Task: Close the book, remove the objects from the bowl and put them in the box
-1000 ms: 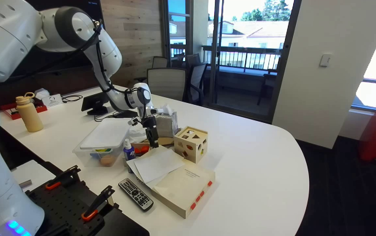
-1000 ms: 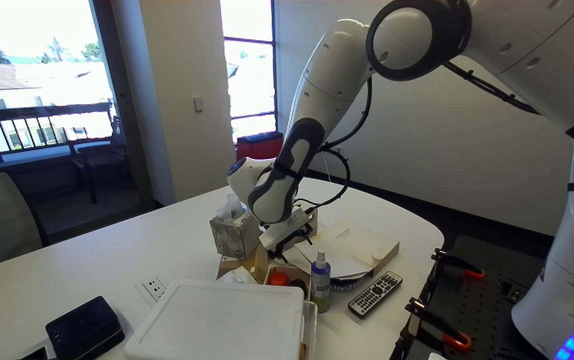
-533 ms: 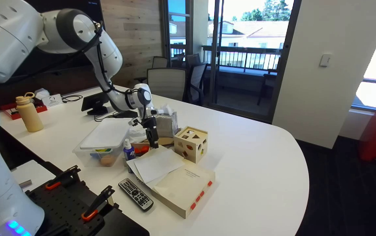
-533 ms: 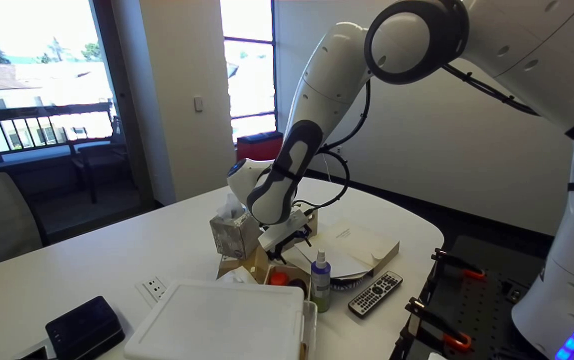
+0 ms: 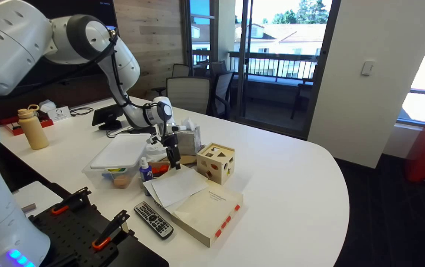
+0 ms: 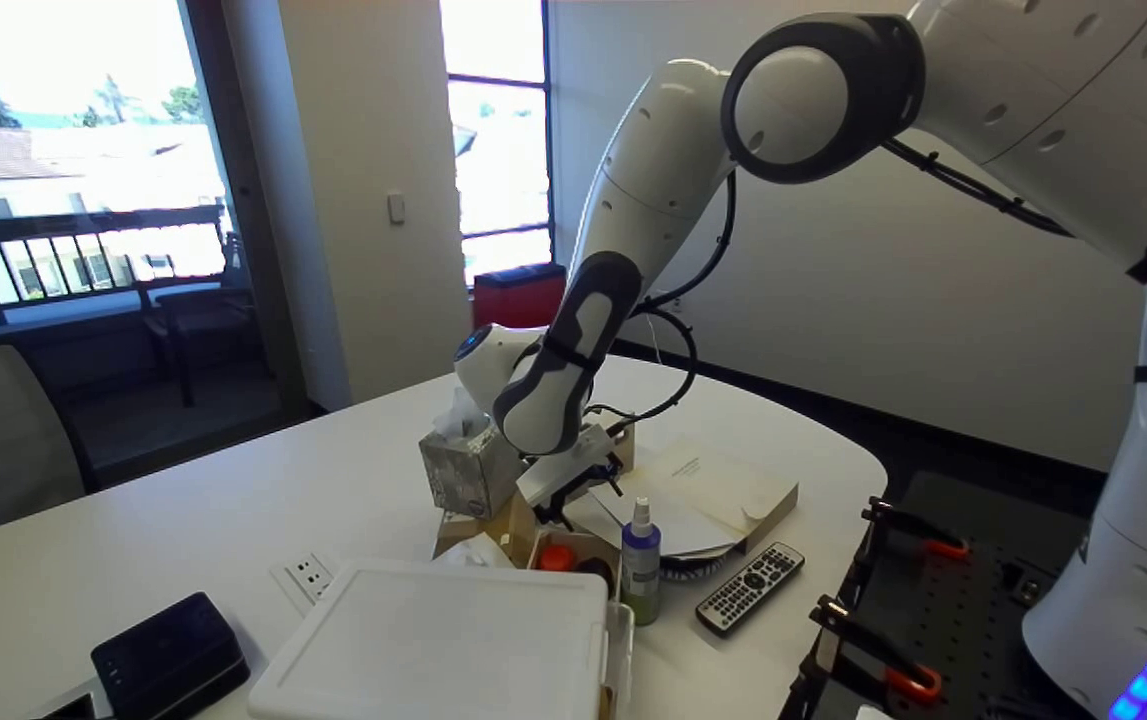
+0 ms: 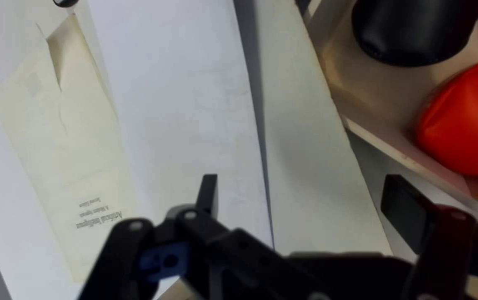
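Observation:
The book [image 5: 212,211] lies open, its cream title page [image 7: 97,212] facing up. White sheets [image 7: 180,104] and a cream leaf [image 7: 305,146] extend from it. My gripper [image 5: 177,167] is open and empty, low over that leaf's free edge; in the wrist view its fingers [image 7: 305,196] are spread wide. One finger is over the white sheet, the other over the gap beside the leaf. The bowl and its teal and green objects are not visible. A tan cardboard piece [image 6: 510,528] shows beside the tissue box; I cannot tell whether it is the box.
An open tray-like box [image 7: 389,149] holds red and black pieces. Around it stand a spray bottle [image 5: 146,173], a tissue box [image 5: 188,142], a wooden shape cube [image 5: 218,163] and a lidded plastic bin [image 5: 118,152]. A remote [image 5: 153,219] lies beside the book.
The arm and gripper have lowered slightly toward the leaf's edge. The book, the sheets and the other things have not moved.

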